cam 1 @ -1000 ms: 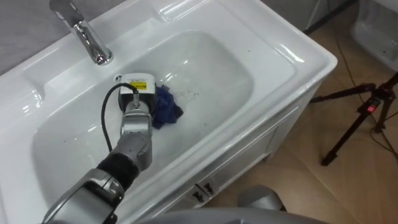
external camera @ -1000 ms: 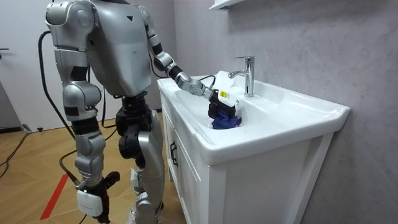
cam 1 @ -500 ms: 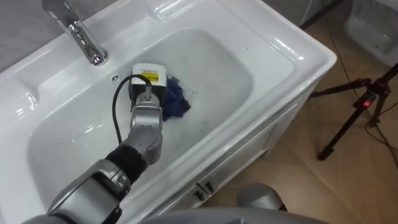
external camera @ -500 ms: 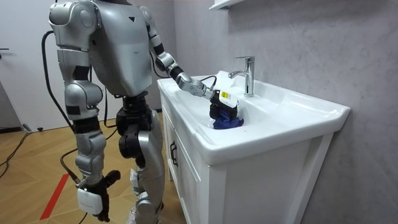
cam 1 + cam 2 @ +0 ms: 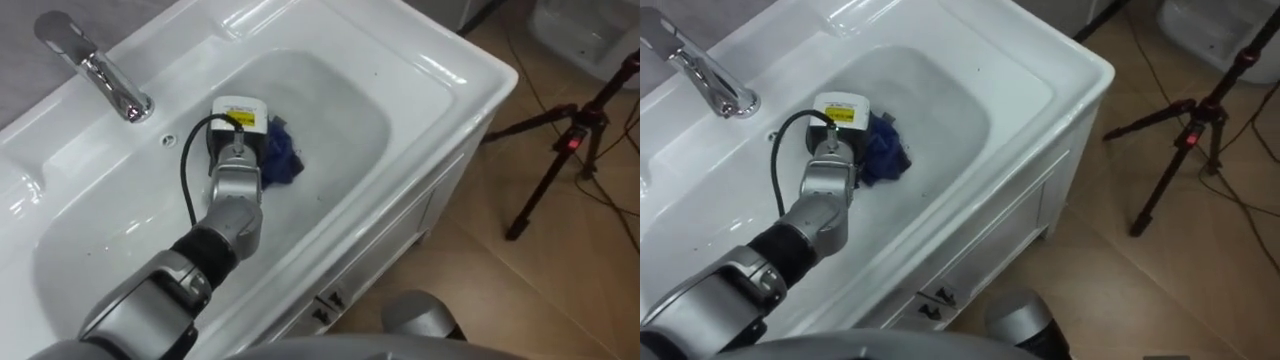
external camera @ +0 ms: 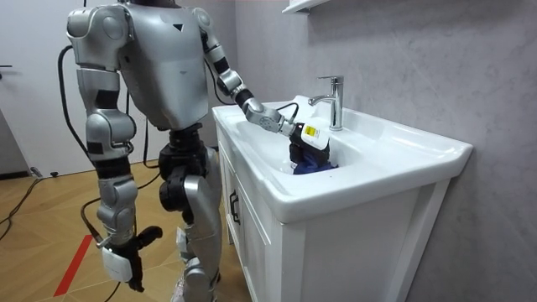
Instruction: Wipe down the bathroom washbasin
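A white basin (image 5: 440,70) is set in a white cabinet, and I stand in front of it. My left arm reaches in from the lower left. My left hand (image 5: 238,135) is down in the bowl near its back wall, just right of the faucet (image 5: 100,75). Its fingers are curled on a crumpled blue cloth (image 5: 283,158), which bulges out on the hand's right side and rests on the bowl's floor. The room view shows the same hand (image 6: 309,144) pressing the cloth (image 6: 315,166) down. My right hand (image 6: 124,256) hangs idle at my side, fingers relaxed.
The chrome faucet (image 6: 333,99) stands at the basin's back edge, next to the grey wall. A black tripod (image 5: 565,155) stands on the wooden floor to the right of the cabinet (image 6: 260,243). A light bin (image 5: 585,30) sits at the top right.
My left hand has slid the blue cloth across the bowl, toward its back wall and the room view's right. The eye view has shifted slightly. The right hand stays hanging.
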{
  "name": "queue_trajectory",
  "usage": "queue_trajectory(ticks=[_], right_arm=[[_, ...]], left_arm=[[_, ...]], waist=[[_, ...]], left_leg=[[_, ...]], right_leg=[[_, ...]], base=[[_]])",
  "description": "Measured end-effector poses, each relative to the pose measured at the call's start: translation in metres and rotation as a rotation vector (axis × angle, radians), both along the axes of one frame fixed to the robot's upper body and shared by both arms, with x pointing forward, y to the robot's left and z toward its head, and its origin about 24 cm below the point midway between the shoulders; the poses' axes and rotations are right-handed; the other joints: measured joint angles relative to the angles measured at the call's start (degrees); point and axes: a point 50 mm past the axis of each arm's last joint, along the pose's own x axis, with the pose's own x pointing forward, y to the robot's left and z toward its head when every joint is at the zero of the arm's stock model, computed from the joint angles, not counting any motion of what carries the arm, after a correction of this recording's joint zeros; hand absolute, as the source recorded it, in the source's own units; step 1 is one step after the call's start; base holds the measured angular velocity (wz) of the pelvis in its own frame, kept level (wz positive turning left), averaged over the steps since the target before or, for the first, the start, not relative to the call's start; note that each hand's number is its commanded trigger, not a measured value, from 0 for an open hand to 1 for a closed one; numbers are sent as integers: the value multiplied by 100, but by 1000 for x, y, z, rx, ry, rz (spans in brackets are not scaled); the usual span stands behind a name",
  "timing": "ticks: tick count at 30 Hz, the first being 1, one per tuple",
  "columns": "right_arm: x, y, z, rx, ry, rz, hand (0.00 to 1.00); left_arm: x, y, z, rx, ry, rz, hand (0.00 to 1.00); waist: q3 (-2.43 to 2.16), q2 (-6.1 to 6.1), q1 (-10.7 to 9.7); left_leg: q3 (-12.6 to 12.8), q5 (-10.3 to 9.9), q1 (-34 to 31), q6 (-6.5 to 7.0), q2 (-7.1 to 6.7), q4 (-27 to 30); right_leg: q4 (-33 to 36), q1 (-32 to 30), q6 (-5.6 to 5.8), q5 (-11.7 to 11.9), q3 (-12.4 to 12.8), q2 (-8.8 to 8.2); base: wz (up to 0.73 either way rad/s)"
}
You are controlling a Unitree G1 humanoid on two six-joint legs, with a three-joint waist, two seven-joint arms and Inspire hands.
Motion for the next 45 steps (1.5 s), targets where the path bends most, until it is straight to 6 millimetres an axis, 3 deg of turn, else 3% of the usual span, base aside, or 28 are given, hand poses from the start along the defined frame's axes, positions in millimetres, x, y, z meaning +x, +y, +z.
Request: queue_trajectory(ticks=[5, 9, 18, 28, 31, 37, 45], right_arm=[[0, -8, 3, -24, 10, 11, 0], [1, -15, 5, -49, 15, 49, 0], [7, -14, 5, -57, -2, 84, 0], [2, -9, 2, -65, -16, 98, 0], [-4, -9, 2, -71, -8, 91, 0], [-2, -9, 2, -81, -16, 96, 0], [3, -3, -1, -95, -45, 96, 0]], left_arm=[[5, -1, 2, -33, 11, 18, 100], [8, -3, 4, -82, 16, 37, 100], [17, -11, 12, -194, 19, 39, 100], [24, -26, 30, -326, -37, -18, 100], [25, -33, 35, -396, -43, -31, 100], [24, -39, 37, -499, -20, -21, 100], [24, -41, 38, -537, -10, -37, 100]], waist=[[0, 33, -14], [10, 130, -12], [8, 245, 81], [50, 181, 173], [51, 151, 314], [39, 101, 380], [29, -17, 490]], left_leg=[[22, -23, 2, 27, -22, 17], [19, -23, 2, 28, -26, 18], [4, -22, 19, 27, -28, 33], [-29, -21, -30, 29, -47, 116], [-28, -21, -37, 29, -51, 120], [-193, -21, -26, 29, -49, 138], [-254, -21, 12, 28, -20, 142]], right_leg=[[59, -32, 29, -10, 64, -10], [61, -36, 30, -10, 90, -15], [40, -5, 33, -11, 80, -15], [-43, 36, 60, -20, 73, -50], [-56, 38, 65, -17, 62, -57], [-139, 200, 63, -16, -155, -95], [-164, 325, 51, -9, -230, -76]], base=[[-4], [0], [0], [1], [-1], [17], [6]])
